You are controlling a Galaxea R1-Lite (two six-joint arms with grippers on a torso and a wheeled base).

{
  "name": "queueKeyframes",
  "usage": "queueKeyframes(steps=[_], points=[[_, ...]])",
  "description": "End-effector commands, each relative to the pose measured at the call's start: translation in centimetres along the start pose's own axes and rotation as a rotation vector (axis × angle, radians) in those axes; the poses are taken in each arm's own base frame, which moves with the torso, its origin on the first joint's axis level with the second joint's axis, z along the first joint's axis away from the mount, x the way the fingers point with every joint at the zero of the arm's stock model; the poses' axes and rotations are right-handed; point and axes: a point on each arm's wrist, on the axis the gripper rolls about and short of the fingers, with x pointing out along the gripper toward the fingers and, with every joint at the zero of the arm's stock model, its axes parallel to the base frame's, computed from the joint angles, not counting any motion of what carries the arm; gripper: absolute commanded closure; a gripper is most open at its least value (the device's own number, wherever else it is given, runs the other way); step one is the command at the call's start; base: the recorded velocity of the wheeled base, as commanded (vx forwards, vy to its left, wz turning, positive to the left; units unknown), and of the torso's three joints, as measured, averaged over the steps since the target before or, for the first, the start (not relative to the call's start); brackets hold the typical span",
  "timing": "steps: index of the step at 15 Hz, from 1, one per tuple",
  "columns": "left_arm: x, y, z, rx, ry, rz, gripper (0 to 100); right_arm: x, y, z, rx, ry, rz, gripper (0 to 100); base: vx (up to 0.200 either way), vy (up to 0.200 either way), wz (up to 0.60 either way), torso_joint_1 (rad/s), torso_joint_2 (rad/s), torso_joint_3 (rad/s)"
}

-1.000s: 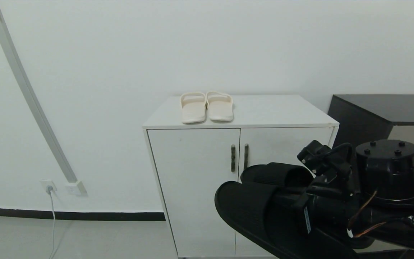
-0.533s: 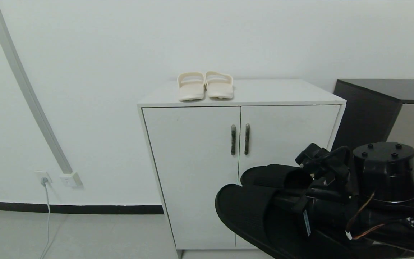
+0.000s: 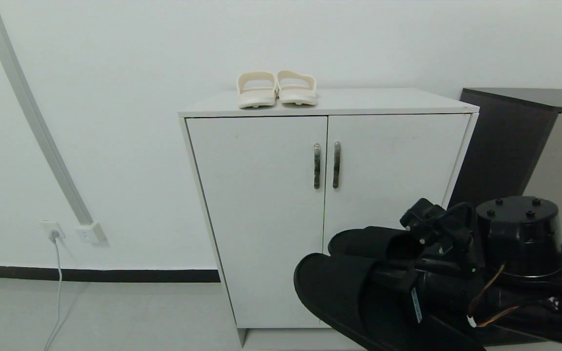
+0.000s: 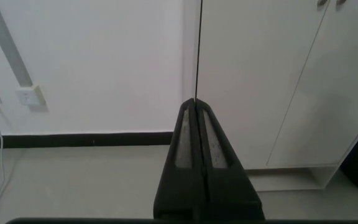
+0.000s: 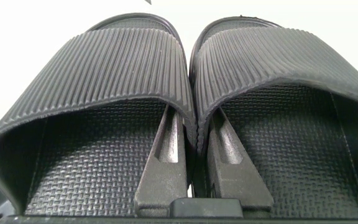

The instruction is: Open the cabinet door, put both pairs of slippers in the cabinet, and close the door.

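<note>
**Black ribbed slippers (image 3: pixel 354 287) clamped, white two-door cabinet (image 3: pixel 261 219) shut**

Right gripper (image 5: pixel 194 124) has one finger inside each slipper and pinches the adjoining strap edges between them. It holds the pair low in front of the cabinet's right door. Both doors are closed, with dark metal bar handles (image 3: pixel 316 165) side by side at the middle seam. Cream open-toed slippers (image 3: pixel 276 90) sit together on the cabinet top. Left gripper (image 4: pixel 196 106) points toward the cabinet's left front edge, its fingers pressed together on nothing.

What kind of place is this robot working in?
Probably a home entryway, or a mock-up of one: a white two-door cabinet against a bare wall, cream slippers on top, black slippers in the right gripper, a wall socket.
</note>
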Motion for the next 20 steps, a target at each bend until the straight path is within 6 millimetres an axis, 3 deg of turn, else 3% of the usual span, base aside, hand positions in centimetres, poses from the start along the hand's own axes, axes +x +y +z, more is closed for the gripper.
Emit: queueKeyframes(steps=[1, 9, 10, 13, 14, 16, 17, 18, 20], points=[[0.0, 0.0, 0.0, -0.001, 0.001, 0.001, 100, 0.1, 0.0, -0.1, 0.001, 0.005, 0.000, 100, 0.000, 0.000, 0.00, 0.000, 0.00, 0.000], [0.0, 0.0, 0.0, 0.001, 0.001, -0.002, 100, 0.3, 0.0, -0.4, -0.015, 0.018, 0.000, 100, 0.000, 0.000, 0.00, 0.000, 0.00, 0.000], [0.0, 0.0, 0.0, 0.001, 0.001, -0.001, 0, 0.3, -0.1, -0.4, -0.015, 0.017, -0.002, 100, 0.000, 0.000, 0.00, 0.000, 0.00, 0.000], [0.0, 0.0, 0.0, 0.047, 0.002, -0.004, 0, 0.3, -0.1, -0.4, -0.015, 0.011, -0.002, 100, 0.000, 0.000, 0.00, 0.000, 0.00, 0.000], [-0.1, 0.0, 1.2, 0.068, -0.016, -0.002, 0, 0.2, -0.1, -0.4, -0.015, 0.010, -0.002, 100, 0.000, 0.000, 0.00, 0.000, 0.00, 0.000], [0.9, -0.1, 6.9, 0.001, 0.007, -0.041, 0, 0.2, -0.1, -0.5, -0.018, 0.013, -0.004, 100, 0.000, 0.000, 0.00, 0.000, 0.00, 0.000], [1.5, -0.2, 7.6, 0.009, 0.035, -0.093, 0, 0.3, -0.1, -0.6, -0.017, 0.016, -0.005, 100, 0.000, 0.000, 0.00, 0.000, 0.00, 0.000], [3.7, -0.7, 9.2, 0.001, 0.135, -0.290, 0, 0.3, -0.1, -0.6, -0.018, 0.017, -0.002, 100, 0.000, 0.000, 0.00, 0.000, 0.00, 0.000], [7.3, -1.1, 11.7, -0.024, 0.213, -0.418, 0, 0.2, -0.1, -0.6, -0.018, 0.016, -0.002, 100, 0.000, 0.000, 0.00, 0.000, 0.00, 0.000]])
